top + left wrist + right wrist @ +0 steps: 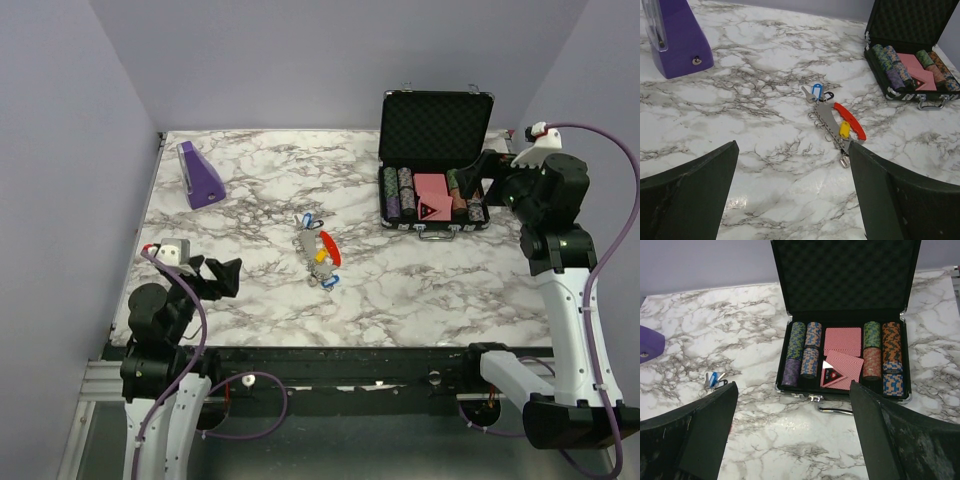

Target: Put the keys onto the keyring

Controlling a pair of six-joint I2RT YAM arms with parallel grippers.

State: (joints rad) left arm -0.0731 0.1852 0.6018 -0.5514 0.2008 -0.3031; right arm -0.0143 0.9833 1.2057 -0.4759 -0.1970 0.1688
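Marbled counter (420, 290) carries the keyring (840, 120) mid-surface, blue keys (815, 91) just beside its 11 o'clock end. Light, stiff, slippery metal; I judge a plastic head the best hold. My left pincer (792, 150) and right pincer (793, 387) gape, empty.

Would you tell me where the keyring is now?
Top view: the keyring lies mid-table beside a blue key, between the purple metronome at left and the chip case at right.

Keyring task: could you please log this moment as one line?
keyring: mid-table, untouched | blue key: beside it | left gripper: jaws open, empty | right gripper: jaws open, empty
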